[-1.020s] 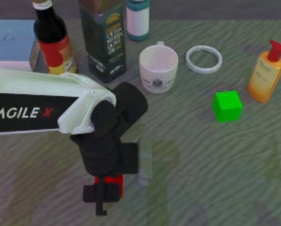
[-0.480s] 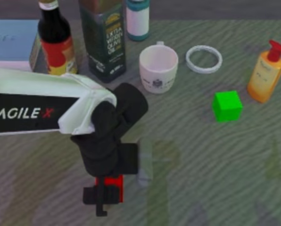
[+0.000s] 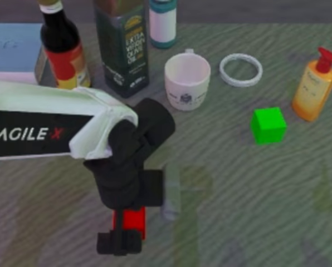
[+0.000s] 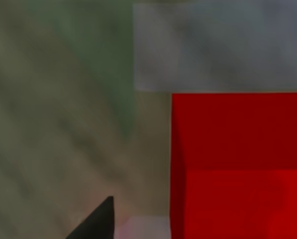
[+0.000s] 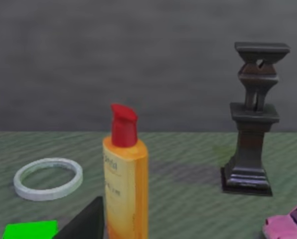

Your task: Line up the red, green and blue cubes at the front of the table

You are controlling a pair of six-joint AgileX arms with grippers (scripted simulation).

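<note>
We are opening our left gripper (image 3: pixel 120 243); the red cube (image 3: pixel 133 219) now shows behind its fingers, apparently released, so red looks placed.

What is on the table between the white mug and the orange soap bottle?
In the top view, a white ring lies between the white mug and the orange bottle; the green cube sits just nearer the front.
</note>
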